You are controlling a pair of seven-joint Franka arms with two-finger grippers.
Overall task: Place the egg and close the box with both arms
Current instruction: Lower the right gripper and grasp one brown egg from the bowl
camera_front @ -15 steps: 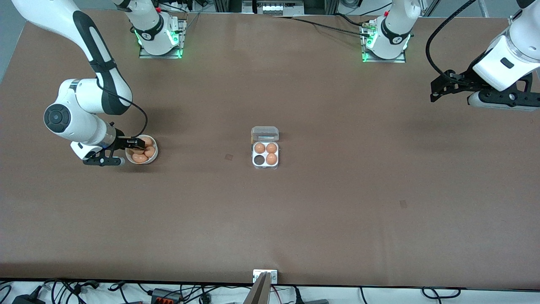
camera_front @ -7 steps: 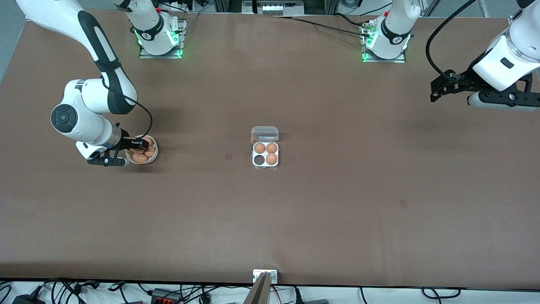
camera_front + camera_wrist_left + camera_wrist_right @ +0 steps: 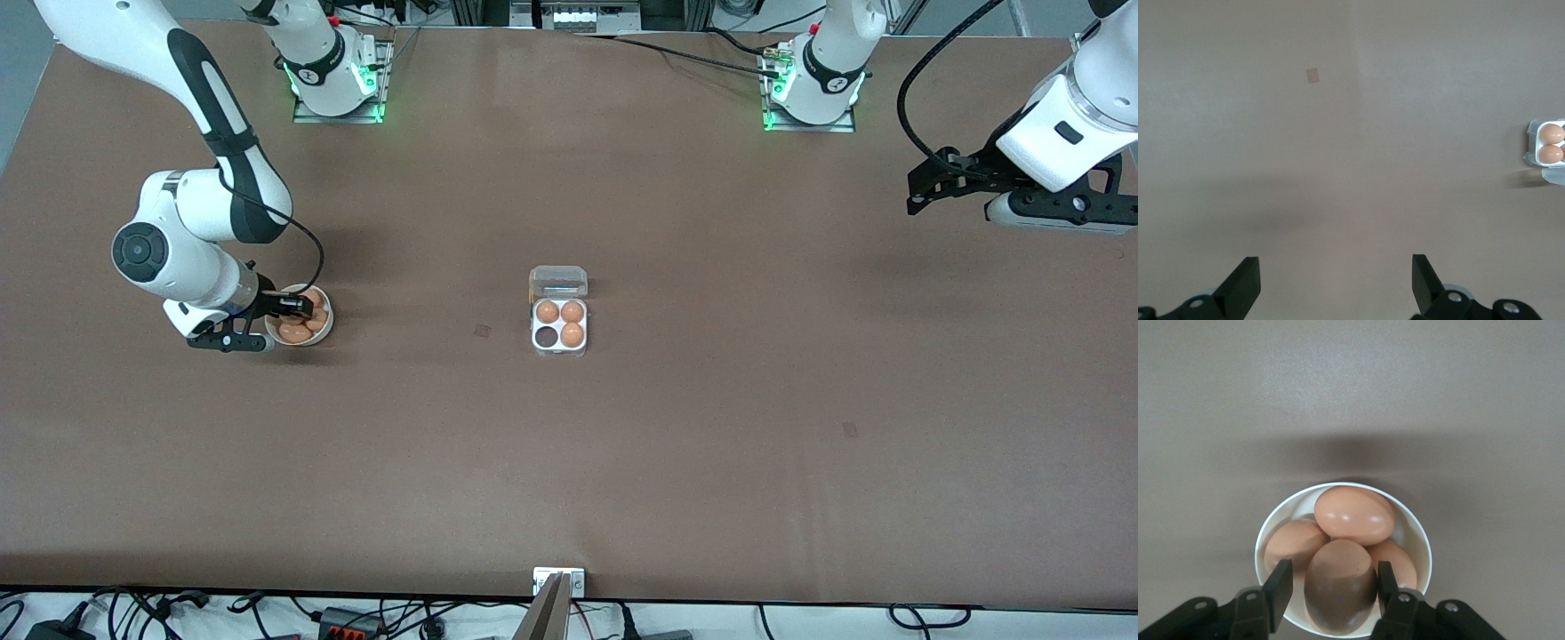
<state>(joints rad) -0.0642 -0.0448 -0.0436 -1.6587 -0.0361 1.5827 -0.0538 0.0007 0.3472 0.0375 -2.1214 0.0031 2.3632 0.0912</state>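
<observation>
In the right wrist view my right gripper [image 3: 1333,572] sits low in a white bowl [image 3: 1263,540], its fingers on either side of one orange-brown egg [image 3: 1340,590]. One finger touches the egg. The other stands a small gap off it, so the gripper is open. In the front view this gripper [image 3: 298,308] is over the bowl [image 3: 331,320] at the right arm's end of the table. The box [image 3: 560,352] lies mid-table with its clear lid [image 3: 558,281] folded back, three eggs in it and one dark empty cell [image 3: 543,337]. My left gripper [image 3: 912,194] waits open and empty above the left arm's end of the table.
Three more eggs [image 3: 1354,514] fill the bowl around the one between my fingers. The left wrist view shows bare brown table, a small patch mark [image 3: 1313,75] and the box's edge [image 3: 1531,141] with two eggs.
The right arm has shifted slightly toward the bowl, and its fingers have drawn in around the egg. The left arm and the box have not moved.
</observation>
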